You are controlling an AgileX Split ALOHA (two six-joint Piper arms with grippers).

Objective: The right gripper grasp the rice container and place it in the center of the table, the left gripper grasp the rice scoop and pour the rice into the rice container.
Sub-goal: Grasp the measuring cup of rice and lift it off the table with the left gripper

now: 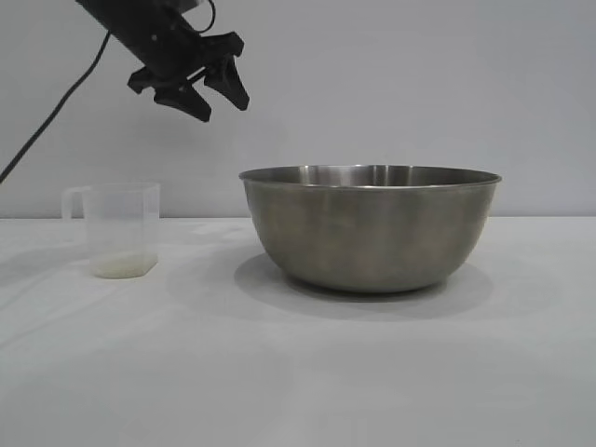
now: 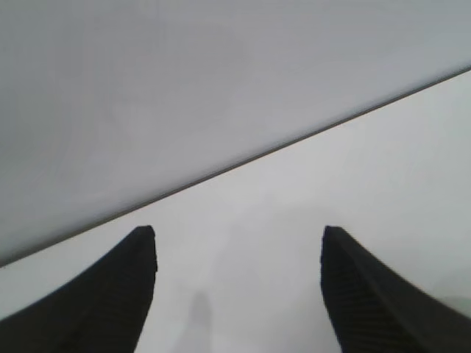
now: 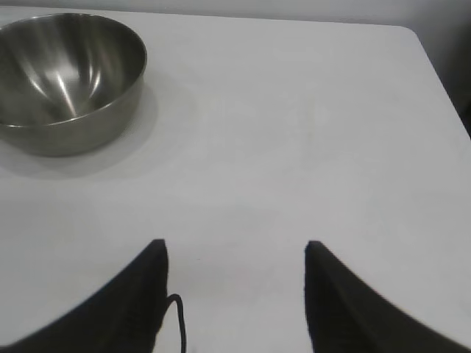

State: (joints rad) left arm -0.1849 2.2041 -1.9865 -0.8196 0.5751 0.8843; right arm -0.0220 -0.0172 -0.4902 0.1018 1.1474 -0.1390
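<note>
Rice (image 1: pixel 123 264) forms a thin pale layer at the bottom of the rice scoop (image 1: pixel 118 229), which stands upright on the white desk (image 1: pixel 298 372) below and to the left of the left gripper (image 1: pixel 216 101) and well apart from it. That gripper hangs high in the air, tilted downward, its two black fingers (image 2: pixel 110 294) spread about halfway with nothing between them; in the left wrist view only bare desk and the wall show past the fingertips. The scoop's loop handle sits on the side turned away from the rice container (image 1: pixel 371 226).

The rice container rests on the desk lower than the left gripper and off to the side toward the right arm, with a clear gap of desk between it and the scoop. Its interior, seen from the right wrist, looks bare and shiny.

The right gripper (image 3: pixel 235 254) is seen only from its own wrist camera: fingers parted about halfway, empty, poised over open desk. The rice container (image 3: pixel 62 81) lies ahead of it and off to one side, well apart, not touched.
</note>
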